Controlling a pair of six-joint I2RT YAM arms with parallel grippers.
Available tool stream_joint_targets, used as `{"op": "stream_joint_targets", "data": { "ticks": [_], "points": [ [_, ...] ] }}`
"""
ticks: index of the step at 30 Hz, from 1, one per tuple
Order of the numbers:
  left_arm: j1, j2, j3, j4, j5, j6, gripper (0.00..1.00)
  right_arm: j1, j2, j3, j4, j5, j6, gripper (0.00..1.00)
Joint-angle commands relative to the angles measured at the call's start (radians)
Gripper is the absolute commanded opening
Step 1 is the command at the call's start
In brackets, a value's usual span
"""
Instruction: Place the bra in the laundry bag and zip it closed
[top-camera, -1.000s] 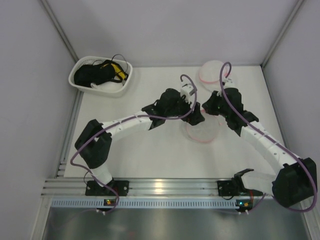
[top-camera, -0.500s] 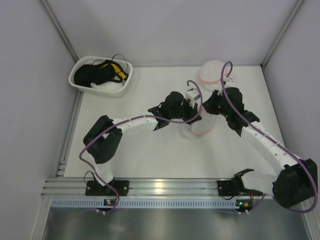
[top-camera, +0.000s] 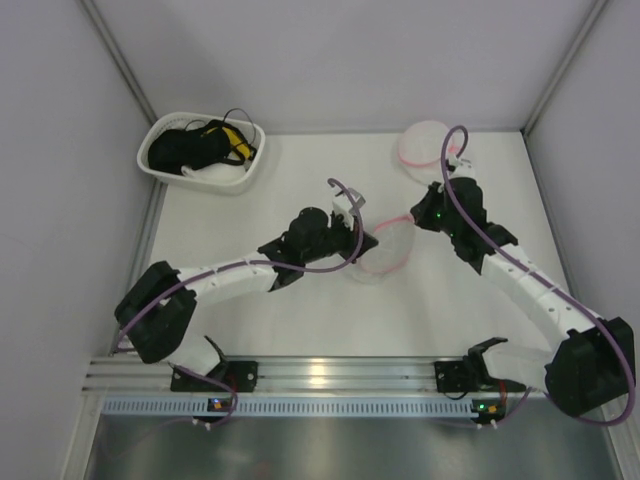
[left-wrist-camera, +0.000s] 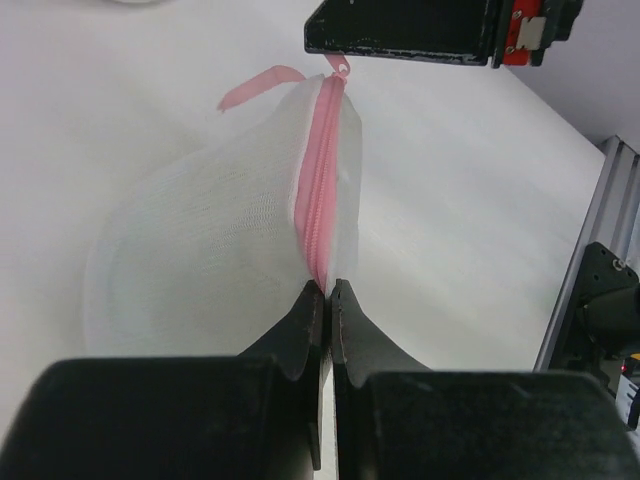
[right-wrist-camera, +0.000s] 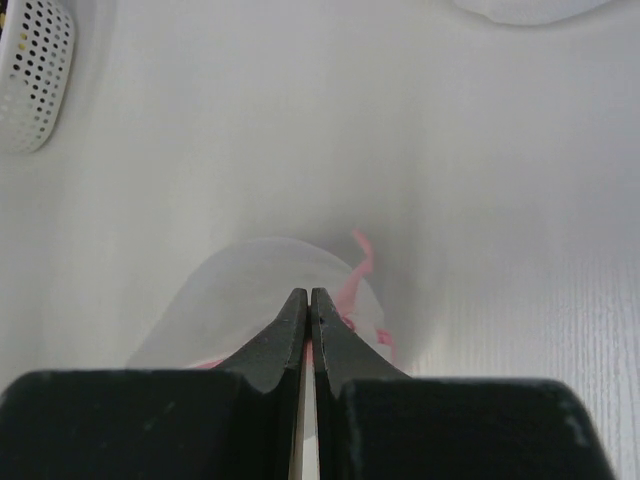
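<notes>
Mesh laundry bag (top-camera: 387, 250) at the centre of the table (top-camera: 320, 320), stretched between the arms: left gripper (left-wrist-camera: 327, 292) pinches one end of its pink zipper (left-wrist-camera: 322, 180), right gripper (right-wrist-camera: 308, 300) pinches the opposite end; zipper axis runs gripper to gripper

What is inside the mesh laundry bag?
The laundry bag shows only white mesh and its pink zipper, closed along the visible edge. Any contents are hidden behind the mesh.
</notes>
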Motion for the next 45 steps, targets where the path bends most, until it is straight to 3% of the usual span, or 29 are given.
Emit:
{"op": "stream_joint_targets", "data": {
  "ticks": [1, 10, 18, 19, 20, 22, 23, 26, 29, 32, 36, 45],
  "points": [
    [0.003, -0.121, -0.061, 0.102, -0.096, -0.04, 0.0, -0.02, -0.024, -0.021, 0.017, 0.063, 0.011, 0.0],
    [0.003, -0.25, -0.144, 0.105, -0.175, -0.061, 0.0, -0.027, -0.035, -0.079, 0.008, 0.057, 0.037, 0.0],
    [0.006, -0.253, -0.138, 0.105, -0.173, -0.078, 0.0, -0.028, -0.037, -0.036, 0.014, 0.02, 0.002, 0.01],
    [0.008, -0.25, -0.13, 0.103, -0.178, -0.087, 0.0, -0.028, -0.032, -0.023, -0.003, 0.01, -0.006, 0.09],
    [0.013, -0.247, -0.116, 0.092, -0.179, -0.098, 0.0, -0.03, -0.024, 0.009, -0.01, 0.0, -0.017, 0.25],
    [0.029, -0.235, -0.066, 0.048, -0.196, -0.153, 0.0, -0.036, -0.02, 0.06, -0.059, -0.015, -0.045, 0.37],
    [0.054, -0.233, -0.05, 0.043, -0.195, -0.176, 0.0, -0.042, -0.018, 0.114, -0.079, -0.021, -0.054, 0.54],
    [0.124, -0.221, 0.02, 0.043, -0.196, -0.259, 0.0, -0.092, -0.036, 0.177, -0.092, -0.047, -0.068, 0.8],
    [0.174, -0.207, 0.071, 0.043, -0.259, -0.29, 0.0, -0.129, -0.063, 0.151, -0.011, -0.145, -0.066, 0.92],
    [0.192, -0.196, 0.124, 0.04, -0.316, -0.305, 0.0, -0.146, -0.054, 0.09, 0.11, -0.263, -0.023, 0.99],
    [0.262, -0.209, 0.122, 0.051, -0.287, -0.429, 0.0, -0.142, 0.023, 0.014, 0.322, -0.464, 0.095, 0.99],
    [0.309, -0.29, 0.005, 0.129, -0.366, -0.673, 0.0, -0.067, 0.166, -0.052, 0.727, -0.48, 0.405, 0.99]
  ]
}}
